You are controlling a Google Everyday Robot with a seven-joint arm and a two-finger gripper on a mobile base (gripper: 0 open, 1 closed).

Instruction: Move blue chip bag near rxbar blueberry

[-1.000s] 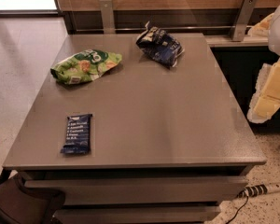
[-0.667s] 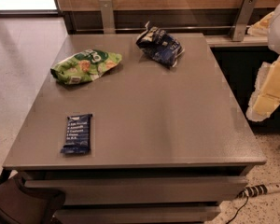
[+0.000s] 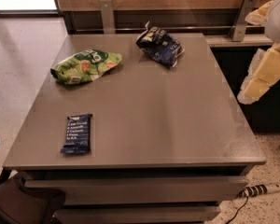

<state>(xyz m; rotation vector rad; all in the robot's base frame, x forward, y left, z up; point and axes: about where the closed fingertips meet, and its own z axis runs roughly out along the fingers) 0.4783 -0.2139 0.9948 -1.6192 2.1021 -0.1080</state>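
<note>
A wrinkled navy foil chip bag (image 3: 159, 45) lies at the back of the grey bench (image 3: 177, 125), well apart from the flat dark-blue bar wrapper (image 3: 77, 133). The pale hand (image 3: 263, 76) hangs off the right side; it is open and empty.

Office break area: gray table (image 3: 177, 115), claw (image 3: 246, 95) at right.

- We list one table (image 3: 177, 125), bearing three items.
- We find the chip bag (image 3: 159, 45) at the far edge, right of centre.
- We find a second snack bag (image 3: 85, 65) to its left, nearer the table's left edge, apart from it.
- We find the rxbar (image 3: 77, 133) at the front left, before the second snack bag and well apart from the chip bag.
- We place the gripper (image 3: 261, 78) off the table's right side, beyond its edge.
- We note a power strip (image 3: 261, 189) on the floor by the front right corner.
</note>
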